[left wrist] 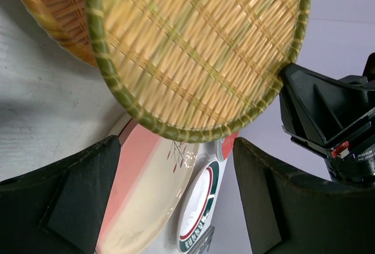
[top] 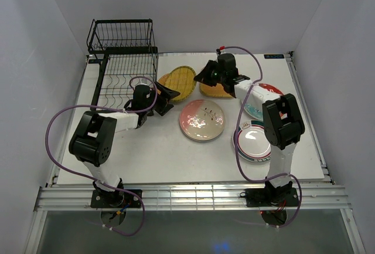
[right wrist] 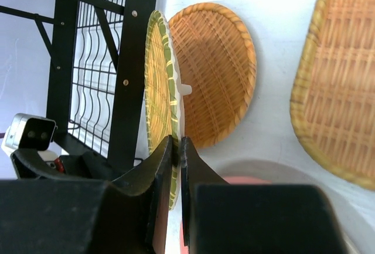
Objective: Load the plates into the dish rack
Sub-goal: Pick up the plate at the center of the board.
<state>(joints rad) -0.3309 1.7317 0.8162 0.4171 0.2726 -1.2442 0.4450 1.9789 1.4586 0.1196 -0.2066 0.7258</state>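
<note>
Right wrist: round woven plate (right wrist: 157, 90) — green-rimmed — beside black wire rack (right wrist: 136, 60).

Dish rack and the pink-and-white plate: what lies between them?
The left gripper, open; the top external view shows it.

1. Left arm (top: 91, 139): elbow folded high over its base, forearm running low toward the middle of the table.
2. Left gripper (top: 169, 97): jaws spread wide, both fingers (left wrist: 64, 201) apart, pointing rightward.
3. Right arm (top: 281, 122): elbow raised, forearm reaching back and to the left.
4. Right gripper (top: 199, 78): jaws pinched nearly together on the rim of the green-rimmed woven plate (right wrist: 157, 90). Its fingers (right wrist: 161, 160) point toward the left gripper.
</note>
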